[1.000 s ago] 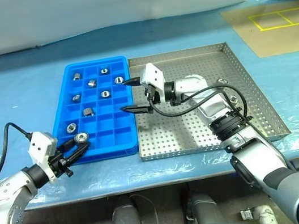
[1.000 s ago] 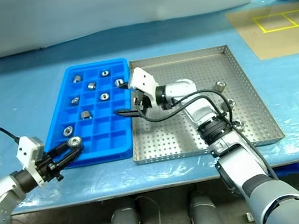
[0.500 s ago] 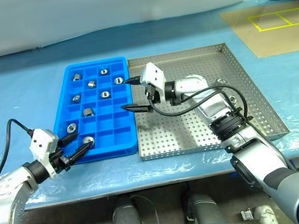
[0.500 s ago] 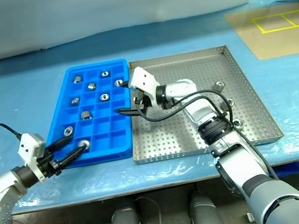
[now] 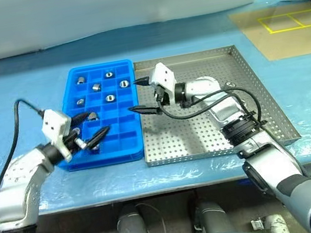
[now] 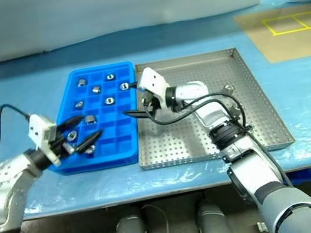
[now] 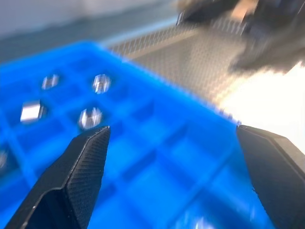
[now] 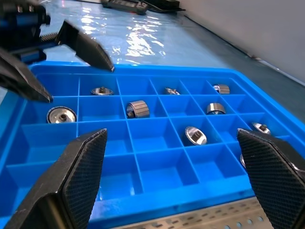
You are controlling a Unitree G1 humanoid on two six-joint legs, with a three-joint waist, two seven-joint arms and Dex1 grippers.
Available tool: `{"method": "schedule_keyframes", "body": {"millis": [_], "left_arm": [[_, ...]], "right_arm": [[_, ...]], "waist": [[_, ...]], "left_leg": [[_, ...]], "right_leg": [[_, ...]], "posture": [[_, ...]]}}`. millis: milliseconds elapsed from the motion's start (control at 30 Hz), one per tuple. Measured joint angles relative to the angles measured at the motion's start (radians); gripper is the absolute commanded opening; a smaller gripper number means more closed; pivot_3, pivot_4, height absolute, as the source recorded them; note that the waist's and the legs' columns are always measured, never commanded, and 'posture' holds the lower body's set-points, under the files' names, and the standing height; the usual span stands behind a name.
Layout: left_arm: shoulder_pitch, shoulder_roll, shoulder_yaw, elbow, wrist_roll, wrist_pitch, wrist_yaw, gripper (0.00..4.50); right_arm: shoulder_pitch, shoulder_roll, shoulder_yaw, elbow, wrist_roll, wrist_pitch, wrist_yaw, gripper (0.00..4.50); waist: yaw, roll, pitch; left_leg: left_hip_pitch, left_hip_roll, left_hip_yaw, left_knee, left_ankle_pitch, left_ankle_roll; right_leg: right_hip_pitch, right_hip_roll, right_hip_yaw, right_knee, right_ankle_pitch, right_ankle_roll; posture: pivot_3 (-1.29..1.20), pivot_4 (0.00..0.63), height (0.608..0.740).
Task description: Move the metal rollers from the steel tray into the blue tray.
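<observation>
The blue tray lies left of the steel tray, edge to edge. Several metal rollers sit in its compartments, such as one mid-tray and one in the near row. My left gripper hovers open and empty over the tray's near-left part, its fingers wide apart. My right gripper is open and empty over the seam between the trays, facing the blue tray. In the steel tray, at least two rollers show beside my right forearm. The right wrist view shows rollers in the compartments.
Both trays rest on a blue-covered table whose front edge runs just below them. A brown mat with yellow lines lies at the back right. A black cable loops up from my left wrist.
My left gripper let go of its roller, which now lies in a near-row compartment. The gripper opened, then rose and moved right, over the blue tray. The right arm has stayed put.
</observation>
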Motion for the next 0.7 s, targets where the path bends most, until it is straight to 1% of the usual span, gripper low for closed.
{"method": "schedule_keyframes", "body": {"millis": [100, 133, 233, 333, 500, 600, 700], "left_arm": [[-0.138, -0.042, -0.054, 0.032, -0.019, 0.015, -0.024, 4.45], [-0.189, -0.06, -0.08, 0.062, -0.02, 0.015, -0.04, 4.45], [-0.298, -0.116, -0.148, 0.158, -0.007, 0.002, -0.084, 4.45], [-0.386, -0.193, -0.224, 0.265, 0.017, -0.031, -0.136, 4.45], [-0.45, -0.289, -0.305, 0.409, 0.061, -0.11, -0.217, 4.45], [-0.471, -0.321, -0.313, 0.485, 0.082, -0.147, -0.246, 4.45], [-0.48, -0.344, -0.313, 0.522, 0.094, -0.173, -0.264, 4.45]], "right_arm": [[0.021, -0.048, -0.034, -0.038, 0.0, 0.024, -0.018, 4.5], [0.038, -0.068, -0.05, -0.054, 0.0, 0.036, -0.035, 4.5], [0.099, -0.106, -0.091, -0.099, 0.0, 0.078, -0.091, 4.5], [0.168, -0.135, -0.137, -0.148, -0.003, 0.122, -0.17, 4.5], [0.257, -0.183, -0.233, -0.162, -0.05, 0.151, -0.338, 4.5], [0.303, -0.2, -0.279, -0.166, -0.067, 0.17, -0.41, 4.5], [0.326, -0.211, -0.293, -0.171, -0.078, 0.177, -0.448, 4.5]], "waist": [[-0.005, 0.0, 0.0], [-0.008, 0.0, 0.0], [-0.023, 0.0, 0.0], [-0.037, 0.0, 0.0], [-0.073, 0.0, 0.0], [-0.099, 0.0, 0.0], [-0.118, 0.0, 0.0]], "left_leg": [[0.0, -0.001, 0.0, 0.0, 0.0, 0.0], [0.001, -0.001, 0.0, 0.0, 0.0, 0.0], [0.0, -0.001, 0.0, 0.0, 0.0, 0.0], [0.0, -0.002, 0.001, 0.001, 0.0, 0.001], [0.001, -0.002, 0.001, 0.001, 0.0, 0.002], [0.002, -0.002, 0.002, 0.001, 0.0, 0.002], [0.004, -0.002, 0.004, 0.001, -0.001, 0.003]], "right_leg": [[0.0, 0.0, 0.001, 0.0, 0.0, 0.0], [0.0, 0.0, 0.001, 0.0, 0.0, 0.0], [0.0, 0.001, 0.002, 0.0, 0.0, 0.0], [0.0, 0.001, 0.003, -0.001, 0.001, 0.001], [0.0, 0.001, 0.004, -0.001, 0.001, 0.002], [0.0, 0.001, 0.005, -0.001, 0.001, 0.001], [0.001, 0.002, 0.008, -0.001, 0.001, 0.001]], "posture": [[-0.08, 0.15, 0.74], [-0.14, 0.15, 0.74], [-0.2, 0.15, 0.74], [-0.28, 0.15, 0.74], [-0.37, 0.15, 0.74], [-0.4, 0.15, 0.74], [-0.41, 0.15, 0.74]]}}
